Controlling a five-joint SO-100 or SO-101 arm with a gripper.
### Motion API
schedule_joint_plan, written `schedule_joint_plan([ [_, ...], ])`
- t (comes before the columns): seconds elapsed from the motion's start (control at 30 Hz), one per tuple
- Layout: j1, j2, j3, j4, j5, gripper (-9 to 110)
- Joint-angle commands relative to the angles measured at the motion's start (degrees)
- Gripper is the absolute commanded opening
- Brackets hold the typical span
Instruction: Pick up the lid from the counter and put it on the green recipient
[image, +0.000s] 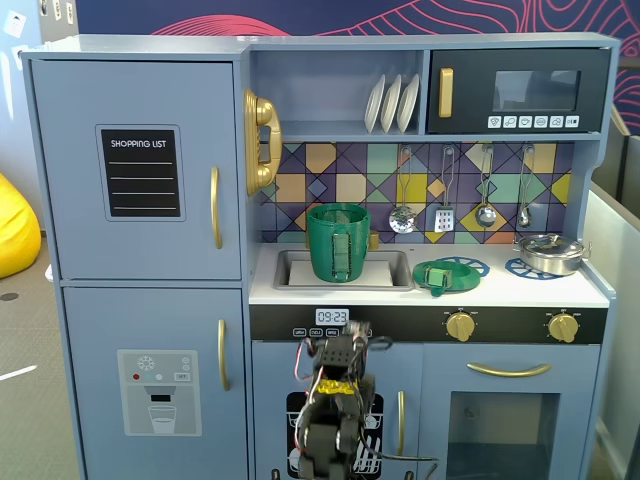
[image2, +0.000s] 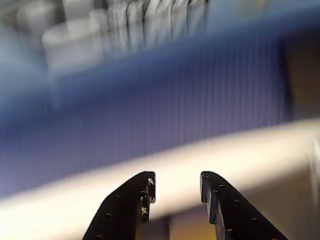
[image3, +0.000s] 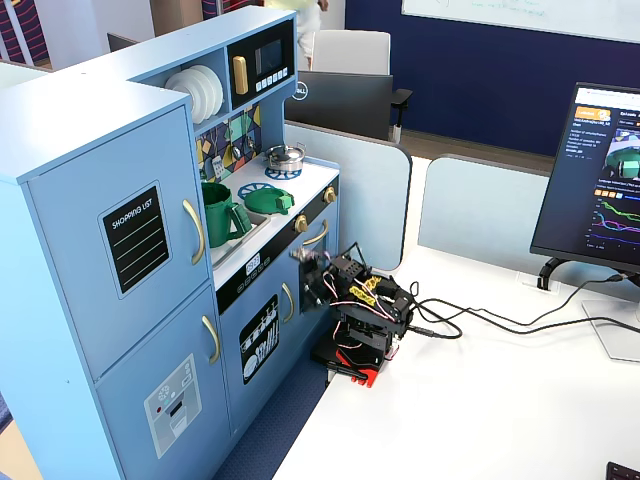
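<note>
The gripper (image2: 176, 187) is hanging empty below the counter (image: 520, 292), jaws parted, so the reach is only beginning. The lid (image: 437, 275) is lying on the counter at 1 o'clock; the green recipient (image: 337, 241) is standing in the sink (image: 292, 262) at 12. Next: rising, reaching for the tab.

Black arm (image3: 362, 318) with red base clamp, yellow labels, looped cables; hand (image2: 176, 186) with two black screw-studded fingers.
</note>
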Motion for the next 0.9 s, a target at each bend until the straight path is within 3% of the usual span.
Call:
schedule_joint_plan([
  [0.0,7.29,-9.14,-16.35,-15.56,-5.01,5],
  [0.2,17.31,-13.71,-20.30,-44.12,-10.37,20],
  [0.37,23.55,-17.67,-21.18,-55.99,-8.88,37],
  [0.87,25.84,-37.62,-28.21,-71.81,-7.73,35],
])
